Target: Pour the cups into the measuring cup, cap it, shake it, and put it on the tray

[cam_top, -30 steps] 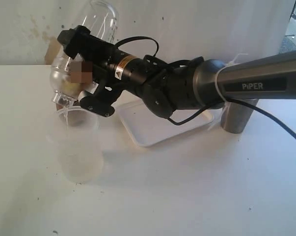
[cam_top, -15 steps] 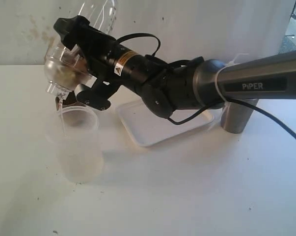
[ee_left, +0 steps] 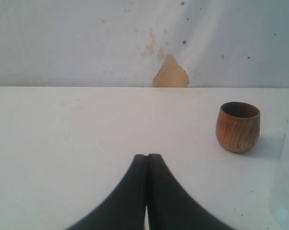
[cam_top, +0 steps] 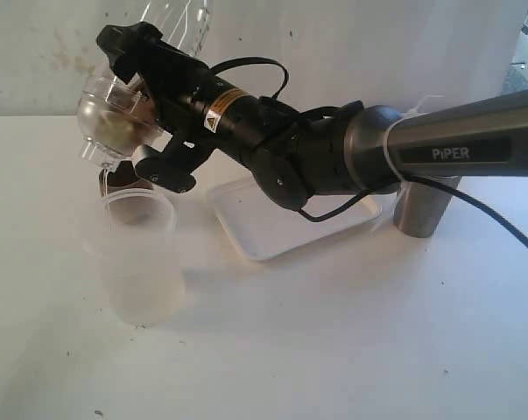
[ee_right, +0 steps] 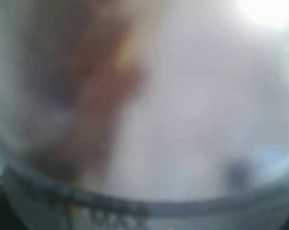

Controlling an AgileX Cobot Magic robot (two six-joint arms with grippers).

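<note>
**Exterior view.** Your right tool (cam_top: 139,109) reaches in from the right, passing above the shallow white rectangular tray (cam_top: 272,234). It is spread wide and clamped around the tall clear plastic measuring cup (cam_top: 106,127), with one black finger over the cup's upper side and the other beneath it. The measuring cup hangs in the air up and to the left of the tray. It is steeply tilted, its mouth pointing down and left and its rounded base up toward the wall. Something pale yellowish shows inside near the mouth; you cannot tell what it is.

Just below that mouth, left of the tray and apart from it, the frosted translucent plastic cup (cam_top: 141,262) stands upright on the white counter (cam_top: 351,350). The small round-bellied brown wooden cup (cam_top: 123,181) shows just behind the frosted cup's rim, also left of the tray. The tapered brushed-steel tumbler (cam_top: 419,210) stands upright just beside the tray's right end, its top hidden by the arm.

**Left wrist view.** Your left tool (ee_left: 147,160) is pressed together, its fingers touching and holding nothing, well above bare counter. The wooden cup stands upright, well apart from it.

**Right wrist view.** This view is blurred. Only the measuring cup's clear wall shows, close against the lens.
</note>
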